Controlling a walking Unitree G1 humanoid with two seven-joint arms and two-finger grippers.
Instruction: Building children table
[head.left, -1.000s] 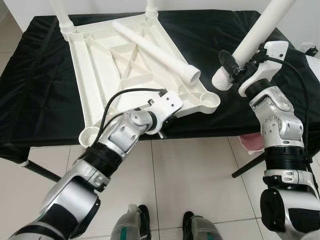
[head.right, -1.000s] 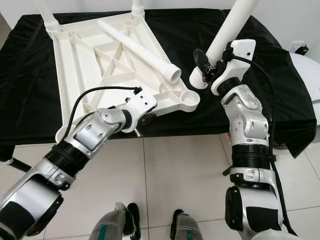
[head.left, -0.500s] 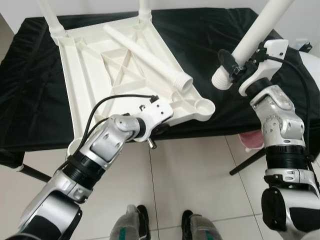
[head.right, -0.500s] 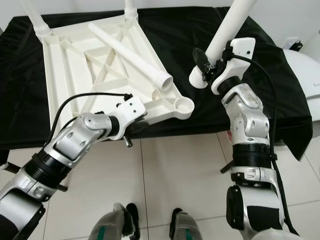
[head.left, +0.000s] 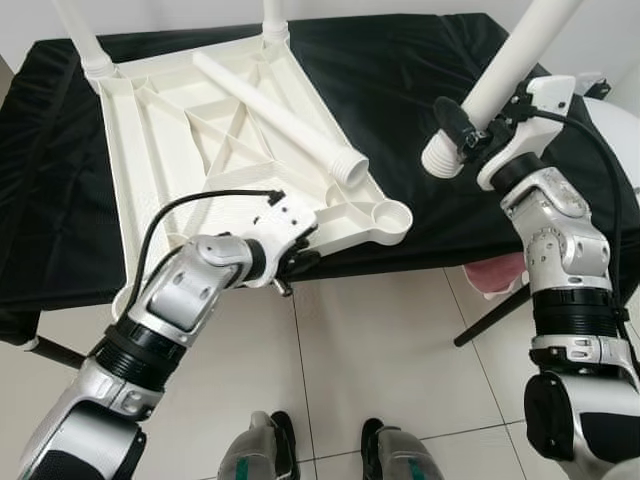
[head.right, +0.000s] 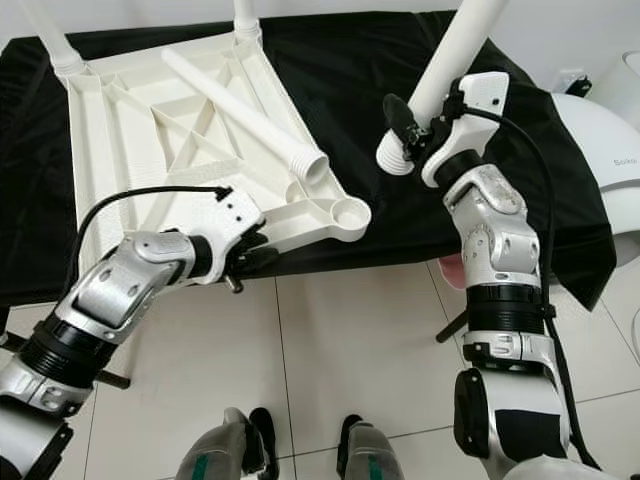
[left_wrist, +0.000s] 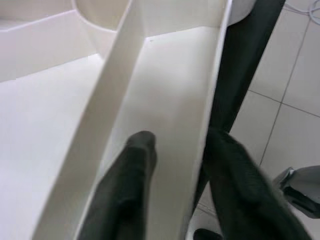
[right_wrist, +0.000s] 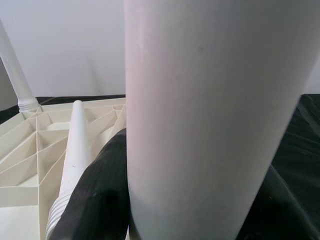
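On the black-draped bench (head.left: 420, 70) lies the white ribbed tabletop (head.left: 190, 150), upturned.

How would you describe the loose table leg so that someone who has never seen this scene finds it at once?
Start at the black-covered table, then the white upturned tabletop on it. The loose leg lies flat across its ribbed underside, threaded end toward the empty corner socket; two other legs stand in sockets, and the right gripper holds another.

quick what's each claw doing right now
Left claw: open, astride the near rim of the upturned white tabletop.
Right claw: closed on a white table leg, held above the black-covered table.
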